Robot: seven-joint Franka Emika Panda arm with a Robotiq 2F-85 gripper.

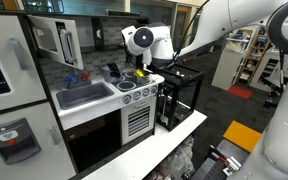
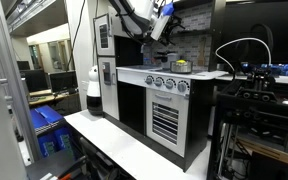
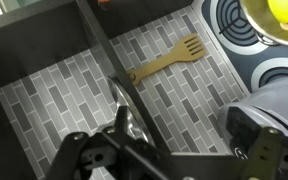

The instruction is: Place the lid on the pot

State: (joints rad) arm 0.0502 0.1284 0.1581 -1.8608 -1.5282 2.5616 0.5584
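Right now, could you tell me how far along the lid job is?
Done: nothing; the pot shows its yellow inside, uncovered. In hand: the gripper hovers by the tiled wall, what may be the lid, edge-on, by its fingers. Left: seating the lid on the pot.

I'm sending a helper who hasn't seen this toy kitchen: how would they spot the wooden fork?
Find the toy kitchen's stove burners, then the grey brick-patterned wall panel beside them in the wrist view. The wooden fork lies against that panel, tines toward the burners. It is the only pale wooden thing there, unlike the yellow-filled pot.
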